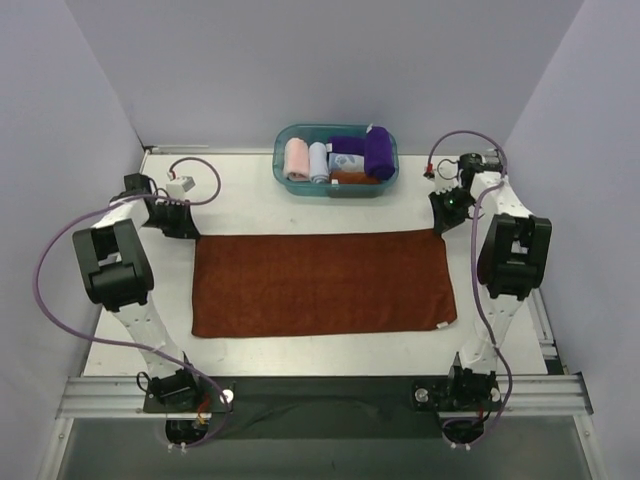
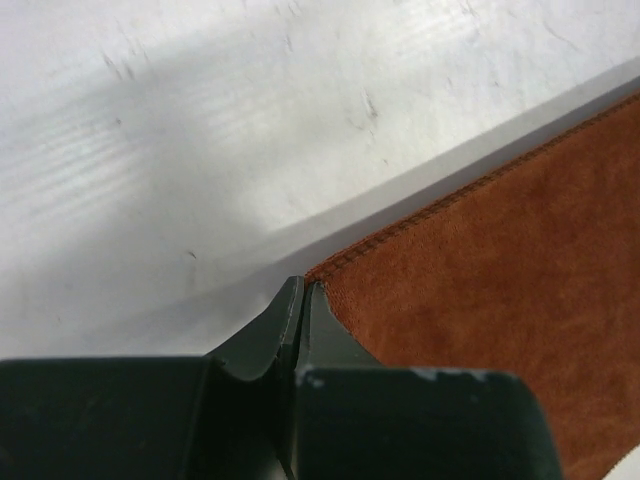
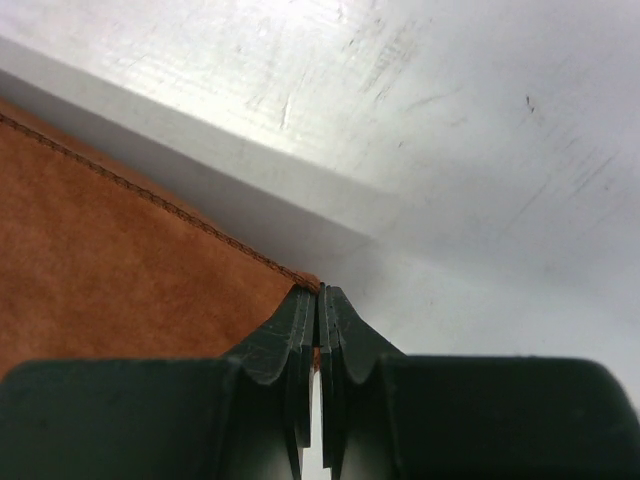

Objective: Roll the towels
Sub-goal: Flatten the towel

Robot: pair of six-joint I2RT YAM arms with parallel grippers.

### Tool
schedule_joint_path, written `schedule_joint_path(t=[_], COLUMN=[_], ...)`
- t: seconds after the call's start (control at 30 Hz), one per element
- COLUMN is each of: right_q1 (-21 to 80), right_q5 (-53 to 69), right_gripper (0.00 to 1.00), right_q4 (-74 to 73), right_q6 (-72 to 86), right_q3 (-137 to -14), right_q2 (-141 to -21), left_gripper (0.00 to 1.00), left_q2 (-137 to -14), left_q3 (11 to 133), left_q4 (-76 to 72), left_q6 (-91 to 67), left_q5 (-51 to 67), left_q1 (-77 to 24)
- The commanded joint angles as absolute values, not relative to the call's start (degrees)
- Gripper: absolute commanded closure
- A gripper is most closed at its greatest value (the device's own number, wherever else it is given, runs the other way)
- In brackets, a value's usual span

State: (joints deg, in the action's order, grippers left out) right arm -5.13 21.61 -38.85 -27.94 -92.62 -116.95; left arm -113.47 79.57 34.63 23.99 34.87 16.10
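While each arm reaches to a far corner of it, the large rust-brown rectangular terry towel (image 1: 325, 285) lies spread out across the middle of the white bench (image 1: 250, 205). Its long sides run parallel to the near and far edges of the bench.

The left gripper (image 2: 303, 298) sits at the far left corner of the rust-brown towel. Its black fingers (image 2: 270, 335) are pressed together, and the stitched corner of the cloth is nipped at their tips. The right gripper (image 3: 320, 298) sits at the far right corner, clenched in the same way, with the hem running into its tips. In both wrist views the far edge of the cloth is held up off the bench surface.

At the middle of the far edge stands a teal translucent plastic bin (image 1: 340, 191), well apart from the spread towel. Inside it, from left to right, are:
- a small pink rolled cloth (image 1: 297, 160);
- a pale blue and white rolled cloth (image 1: 318, 162) just beside it;
- a light patterned cloth (image 1: 345, 162);
- the deep purple terry towel (image 1: 380, 153), rolled up and filling the right end of the bin.

A strip of orange-brown shows against the near wall below the patterned cloth, but I cannot tell what it is.
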Motion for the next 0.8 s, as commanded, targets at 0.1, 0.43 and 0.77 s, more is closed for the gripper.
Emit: schedule_joint_path(t=[0.1, 0.43, 0.77], right_q1=[-3.61, -2.72, -2.11], right_q5=[16.97, 12.83, 10.28], right_gripper=[1.0, 1.0, 0.36], right_q4=[-39.64, -39.46, -41.83], right_q6=[-24.35, -20.13, -20.74], right_q3=[-100.09, -110.02, -109.86], right_q2=[-123.13, -130.78, -126.41], left_gripper=[1.0, 1.0, 0.43], left_q2=[-121.36, -131.04, -128.34], left_q3=[90.25, 104.14, 109.78], left_q4=[31.03, 32.25, 40.85], left_q6=[20.31, 16.44, 15.91], left_q5=[32.26, 32.07, 33.75], left_q1=[15.56, 14.15, 13.62])
